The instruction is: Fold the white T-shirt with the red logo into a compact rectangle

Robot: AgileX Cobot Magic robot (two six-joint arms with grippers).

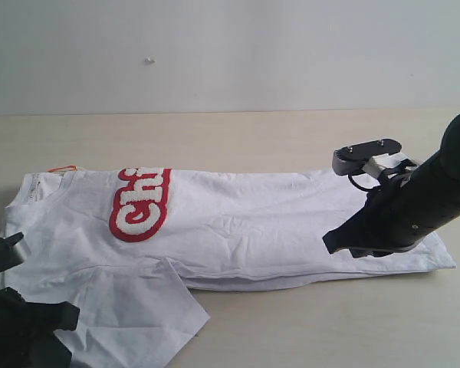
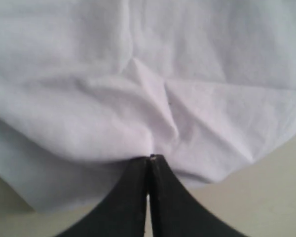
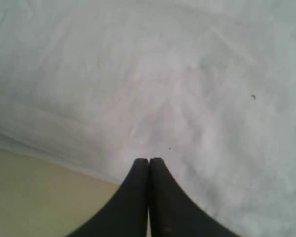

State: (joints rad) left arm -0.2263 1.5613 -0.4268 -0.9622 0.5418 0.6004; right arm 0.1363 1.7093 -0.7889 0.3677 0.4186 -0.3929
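The white T-shirt [image 1: 245,222] lies across the table, folded lengthwise, with the neck at the left and the hem at the right. Only the start of the red logo [image 1: 142,203] shows; the rest is folded under. One sleeve [image 1: 142,307] sticks out toward the front. My left gripper [image 1: 74,313] sits low at the front left, next to that sleeve. It is shut, and the cloth creases [image 2: 153,113] run into its tips [image 2: 150,157]. My right gripper [image 1: 334,241] is shut over the hem end, above smooth cloth [image 3: 177,89], with nothing between its fingers [image 3: 149,160].
A pale wooden table [image 1: 238,134] carries the shirt, with a white wall behind it. An orange neck tag [image 1: 62,168] pokes out at the collar. Bare tabletop [image 1: 330,322] shows in front of the shirt, and the right arm [image 1: 429,192] reaches in over the hem.
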